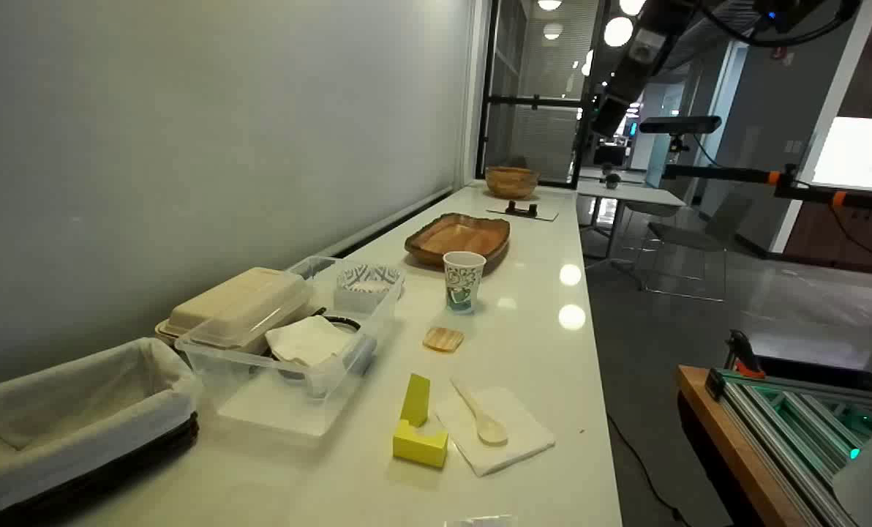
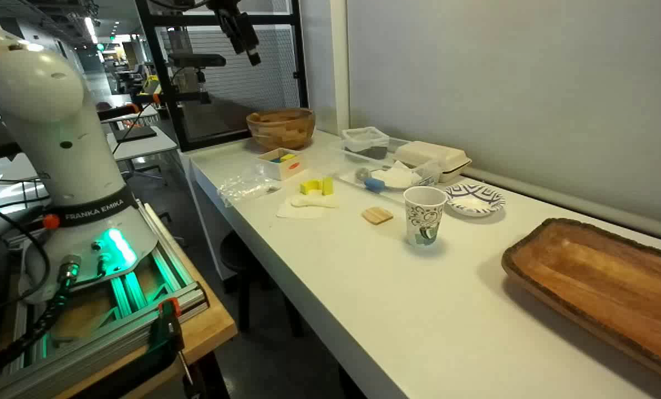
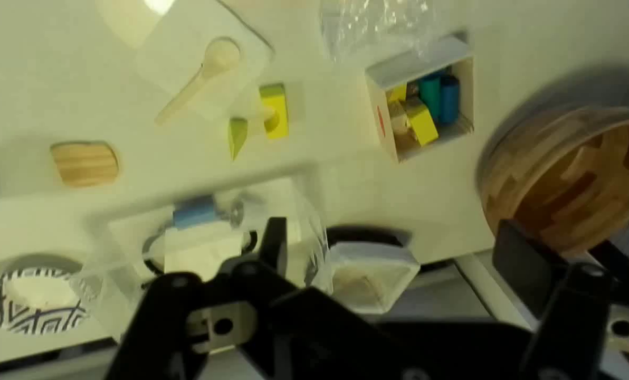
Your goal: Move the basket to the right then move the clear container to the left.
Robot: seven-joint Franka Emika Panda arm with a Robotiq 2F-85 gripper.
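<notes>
The basket point(image 1: 77, 450) has a white cloth lining and a dark base. It stands against the wall and also shows in an exterior view point(image 2: 365, 143) and the wrist view point(image 3: 372, 256). Beside it is the clear container point(image 1: 275, 410), also in an exterior view point(image 2: 346, 177) and the wrist view point(image 3: 272, 200). It holds a white napkin, a blue-handled tool and a black-rimmed item. My gripper point(image 3: 396, 237) is open and empty, with the basket between its fingers in the wrist view. In both exterior views the gripper point(image 1: 608, 121) point(image 2: 254, 58) hangs high above the counter.
A beige clamshell box point(image 2: 430, 155) and a patterned paper bowl point(image 2: 474, 200) adjoin the container. A wooden bowl point(image 2: 281, 128) and a block box point(image 2: 280, 167) are near the basket. A cup point(image 1: 464, 285), wooden tray point(image 1: 458, 238), spoon point(image 1: 489, 428) and yellow blocks point(image 1: 420, 445) lie along the counter.
</notes>
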